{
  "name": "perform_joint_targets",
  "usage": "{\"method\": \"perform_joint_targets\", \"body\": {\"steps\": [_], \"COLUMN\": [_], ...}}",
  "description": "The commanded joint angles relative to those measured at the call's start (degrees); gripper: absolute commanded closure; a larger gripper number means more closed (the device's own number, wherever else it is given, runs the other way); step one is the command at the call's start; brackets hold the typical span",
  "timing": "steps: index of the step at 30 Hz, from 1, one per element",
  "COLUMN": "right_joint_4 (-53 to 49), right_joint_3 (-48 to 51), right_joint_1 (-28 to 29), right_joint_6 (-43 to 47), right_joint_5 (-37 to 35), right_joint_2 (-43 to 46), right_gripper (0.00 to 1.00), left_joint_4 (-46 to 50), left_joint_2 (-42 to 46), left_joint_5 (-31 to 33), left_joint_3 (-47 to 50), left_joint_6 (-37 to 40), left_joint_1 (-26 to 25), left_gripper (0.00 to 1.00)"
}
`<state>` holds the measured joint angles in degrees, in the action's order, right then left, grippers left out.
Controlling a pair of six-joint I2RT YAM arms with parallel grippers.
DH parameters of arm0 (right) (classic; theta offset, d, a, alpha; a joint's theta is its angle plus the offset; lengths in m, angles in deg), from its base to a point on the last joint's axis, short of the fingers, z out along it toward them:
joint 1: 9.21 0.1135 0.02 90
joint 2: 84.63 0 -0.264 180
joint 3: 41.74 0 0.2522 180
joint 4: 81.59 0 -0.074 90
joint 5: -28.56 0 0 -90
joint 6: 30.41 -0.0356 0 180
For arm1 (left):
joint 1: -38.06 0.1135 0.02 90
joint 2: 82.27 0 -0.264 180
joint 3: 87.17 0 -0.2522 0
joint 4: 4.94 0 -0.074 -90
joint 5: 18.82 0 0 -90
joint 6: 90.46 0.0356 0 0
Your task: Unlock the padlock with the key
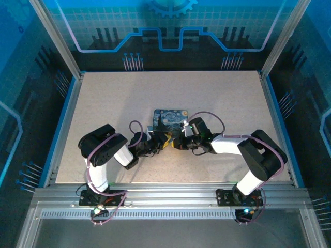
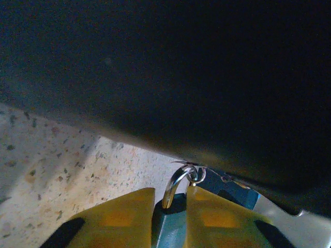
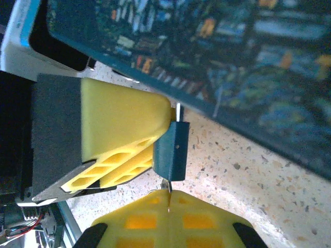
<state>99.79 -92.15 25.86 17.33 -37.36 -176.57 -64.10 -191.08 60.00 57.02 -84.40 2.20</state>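
The padlock (image 2: 169, 227) has a small blue body and a silver shackle (image 2: 176, 185) hooked through a ring on the dark starry tin box (image 2: 207, 77). My left gripper (image 2: 170, 214) is shut on the padlock body, one yellow finger (image 2: 119, 219) on each side. In the right wrist view the padlock (image 3: 172, 150) stands just beyond my right gripper (image 3: 168, 200). That gripper is shut on the thin metal key (image 3: 166, 187), whose tip reaches the lock's near end. From above, the left gripper (image 1: 158, 143) and the right gripper (image 1: 179, 143) meet in front of the box (image 1: 169, 120).
The speckled tabletop (image 1: 114, 103) stretches out round the box. Aluminium rails (image 1: 170, 199) run along the near edge and blue walls (image 1: 67, 103) frame the sides. The left gripper's yellow finger (image 3: 121, 124) crowds the padlock in the right wrist view.
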Motion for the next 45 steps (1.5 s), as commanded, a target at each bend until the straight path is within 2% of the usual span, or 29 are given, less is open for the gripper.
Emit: {"method": "perform_joint_targets", "body": {"steps": [1,9,13,23,26,36,42,45], "right_joint_4": [3.1,0.7,-2.4,-14.1,-14.1,-4.7,1.2,3.5], "right_joint_3": [0.8,2.4,3.0,3.0,3.7,9.9,12.3,12.7], "right_joint_1": [-0.2,-0.6,-1.1,0.2,2.2,15.0,20.1,21.3], "right_joint_6": [0.5,3.7,6.6,26.3,34.1,63.3,72.1,73.8], "right_joint_5": [1.1,-0.2,-2.0,-14.8,-18.4,-35.0,-44.4,-46.5], "right_joint_2": [2.7,6.8,11.0,27.1,30.0,33.4,31.5,30.0], "right_gripper": [0.9,0.68,0.58,0.27,0.24,0.24,0.25,0.26], "left_joint_4": [-1.0,8.0,10.0,10.4,11.0,14.0,14.7,14.7], "left_joint_2": [-1.2,3.2,4.0,4.7,5.0,7.9,9.0,9.4], "left_joint_5": [-1.0,-0.9,-1.1,-1.2,-1.2,-0.6,-0.2,-0.2], "left_joint_3": [0.1,-0.8,-1.3,-1.4,-1.5,-1.4,-1.7,-2.0], "left_joint_6": [0.1,2.2,2.2,1.2,0.9,-1.1,-2.5,-3.1], "left_joint_1": [-1.1,-1.1,-1.0,-1.1,-1.1,-1.1,-1.1,-1.1], "left_gripper": [0.91,1.0,1.0,1.0,1.0,1.0,1.0,1.0]}}
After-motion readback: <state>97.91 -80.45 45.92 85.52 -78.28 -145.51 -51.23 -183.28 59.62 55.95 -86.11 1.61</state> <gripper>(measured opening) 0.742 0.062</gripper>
